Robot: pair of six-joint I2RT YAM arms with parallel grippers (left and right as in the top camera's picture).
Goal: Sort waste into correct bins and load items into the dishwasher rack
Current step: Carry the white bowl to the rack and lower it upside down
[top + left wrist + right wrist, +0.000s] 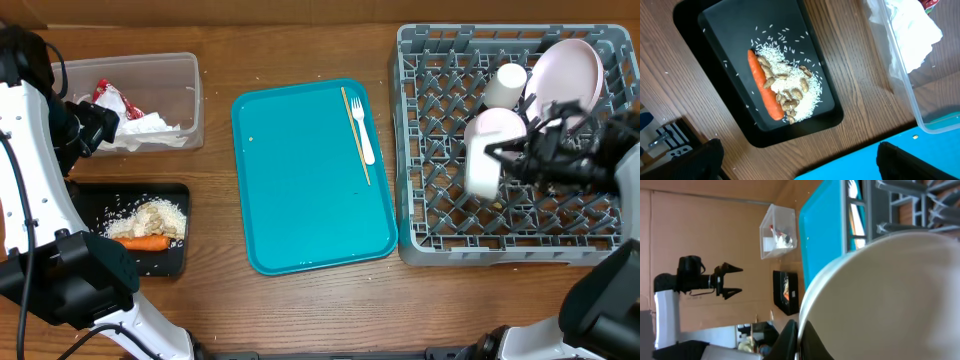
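overhead first. the teal tray [300,190] lies mid-table between the bins and the dishwasher rack [430,200]. on it, near its right edge, lie the fork [366,148] and a thin wooden stick [349,112], side by side. the clear tub [197,100] at the far left holds the red wrapper [108,97] and the napkins [150,128]. the black tray [90,195] below it holds the crumbs [150,215], with the carrot [140,242] along their near side. in the rack, the plate [565,70] stands tilted in the far right corner and the cup [508,85] is just beside it. the small white bowl [490,150] hangs on its side over the rack's middle, pinched by the right gripper [515,155]. my left gripper [100,125] hovers at the tub's left end, and its arm hides part of that end.

left wrist: the black tray fills the centre. the carrot lies against the left side of the rice heap, with brown bits on top. a corner of the tub with a napkin shows on the right, and a strip of the teal tray shows at the bottom. the two dark fingertips [705,160] stand far apart with nothing between them, well clear of the carrot.

right wrist: the bowl blocks most of the frame. its rim is nipped between the closed fingers [787,340] at the bottom edge. rack pegs show behind it, then the teal tray, the tub and the black tray. against the cardboard wall [700,225], the left claw's jaws are spread apart.
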